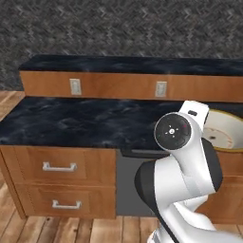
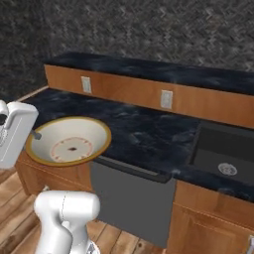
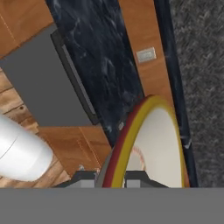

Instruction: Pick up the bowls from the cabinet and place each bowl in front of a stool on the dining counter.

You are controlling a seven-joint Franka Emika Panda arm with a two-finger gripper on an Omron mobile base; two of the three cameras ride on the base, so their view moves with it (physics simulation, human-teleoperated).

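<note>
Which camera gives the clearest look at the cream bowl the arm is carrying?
The right base view: the cream bowl shows its whole inside and darker rim. The left base view catches a part behind the arm; the hand view sees it edge-on in the end effector.

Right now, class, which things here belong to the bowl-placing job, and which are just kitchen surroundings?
Job:
- bowl, cream with a darker rim, held roughly level
- gripper, shut on the bowl's rim

Surroundings:
- black marble counter
- sink
- drawers
- wall sockets
- grey appliance front
</note>
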